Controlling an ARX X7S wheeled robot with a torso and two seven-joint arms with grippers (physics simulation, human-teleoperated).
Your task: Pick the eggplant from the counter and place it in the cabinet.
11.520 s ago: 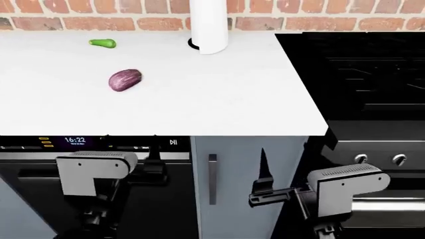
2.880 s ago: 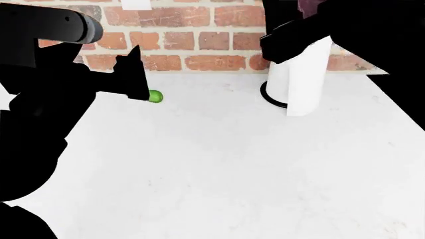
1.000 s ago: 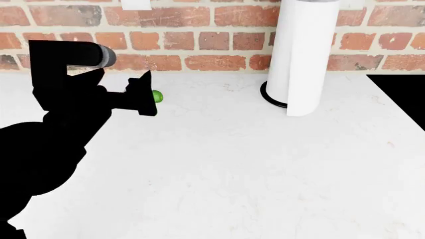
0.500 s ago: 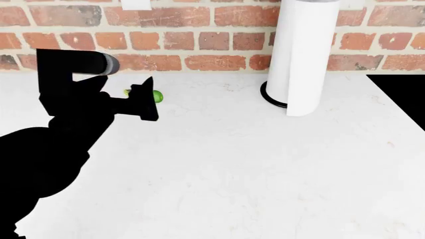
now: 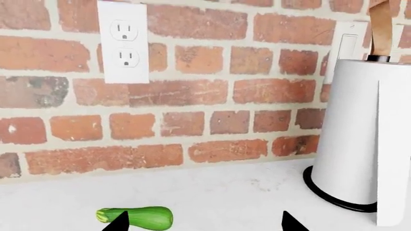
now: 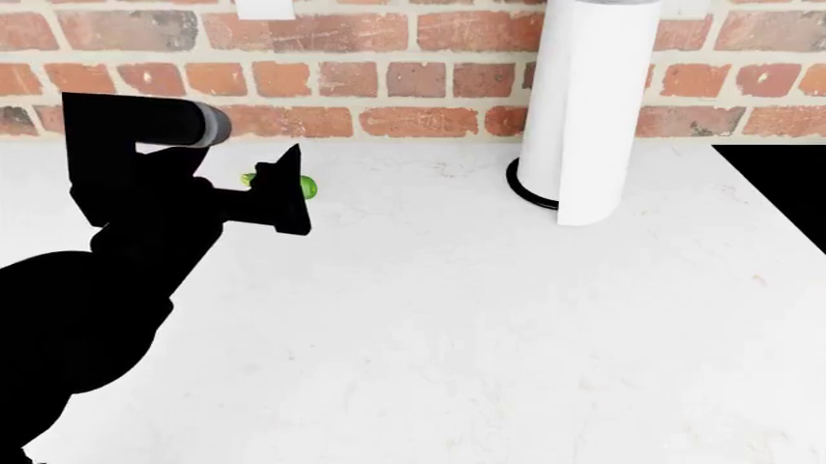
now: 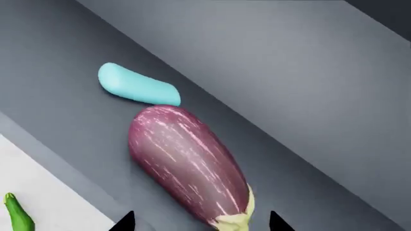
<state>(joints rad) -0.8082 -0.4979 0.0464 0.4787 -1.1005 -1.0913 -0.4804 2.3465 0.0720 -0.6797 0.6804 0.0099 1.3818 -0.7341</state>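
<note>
The eggplant (image 7: 186, 163), purple with pale streaks and a pale green stem, lies on a grey cabinet surface (image 7: 289, 96) in the right wrist view. My right gripper (image 7: 200, 224) is open, its tips apart on either side of the stem end without touching it. It is out of the head view. My left gripper (image 6: 281, 193) hovers open and empty over the white counter (image 6: 490, 309) near the brick wall. The small green vegetable (image 5: 138, 217) lies by one of its fingertips (image 5: 117, 223) and is partly hidden behind it in the head view (image 6: 306, 186).
A paper towel roll (image 6: 587, 106) on a black base stands at the back of the counter. The black stove top (image 6: 787, 184) borders the counter at right. A cyan oblong object (image 7: 136, 85) lies beside the eggplant. Outlets (image 5: 122, 41) sit on the brick wall.
My left arm has shifted slightly to the right, so a bit more of the green vegetable shows around its fingertip. The right arm, seen 2.9 s ago, has left the head view.
</note>
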